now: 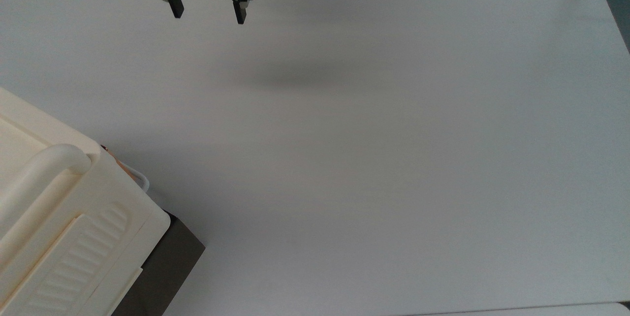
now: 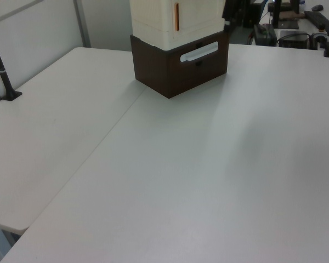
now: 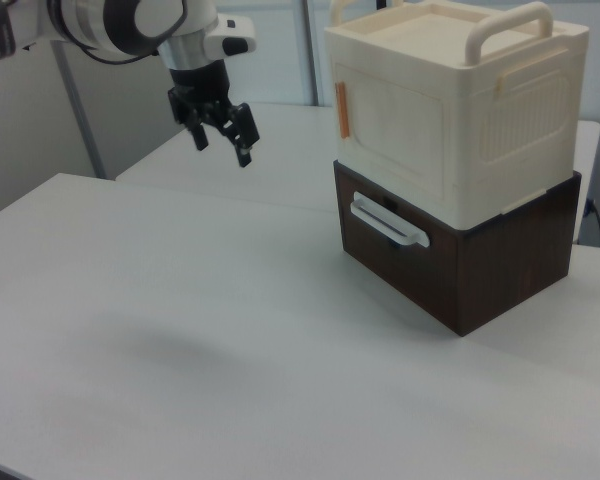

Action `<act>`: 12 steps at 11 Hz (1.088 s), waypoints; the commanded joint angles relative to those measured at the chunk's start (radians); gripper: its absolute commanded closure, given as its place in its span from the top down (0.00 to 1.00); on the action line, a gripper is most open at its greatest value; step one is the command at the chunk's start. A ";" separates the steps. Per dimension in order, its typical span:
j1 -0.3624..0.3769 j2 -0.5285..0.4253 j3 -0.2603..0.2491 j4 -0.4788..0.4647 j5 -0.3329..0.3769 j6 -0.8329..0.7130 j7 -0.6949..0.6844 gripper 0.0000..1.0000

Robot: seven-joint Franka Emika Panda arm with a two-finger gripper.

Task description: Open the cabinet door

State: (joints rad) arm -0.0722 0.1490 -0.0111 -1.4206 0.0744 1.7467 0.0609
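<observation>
White desk (image 1: 369, 158), cream cabinet (image 3: 480, 120) on dark brown drawer base (image 3: 480, 260) at one corner.
Cabinet door (image 3: 390, 130) closed; gripper (image 1: 206, 11) hovers apart, fingers spread, empty.

The cabinet (image 2: 178, 16) (upper part) leaves the left view.

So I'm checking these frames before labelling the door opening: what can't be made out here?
- Top view: cabinet cut off by the lower-left edge; its door face is hidden beneath its own top.
- Left view: cabinet door cropped by the top edge; the gripper isn't identifiable.
- Right view: the door's far edge is turned away; only the orange handle strip shows.
- Top view: gripper body cut by the top edge.
</observation>
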 commanded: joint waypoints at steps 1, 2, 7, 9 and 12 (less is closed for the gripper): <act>0.005 0.036 -0.006 -0.011 0.001 0.234 0.112 1.00; 0.005 0.043 -0.007 -0.011 -0.013 0.373 0.147 1.00; 0.020 0.158 -0.009 -0.005 -0.232 0.788 0.308 1.00; 0.020 0.227 -0.015 0.006 -0.388 0.896 0.442 1.00; 0.014 0.293 -0.038 0.068 -0.498 0.941 0.548 0.91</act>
State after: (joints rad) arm -0.0653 0.4058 -0.0159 -1.4085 -0.3658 2.6681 0.5496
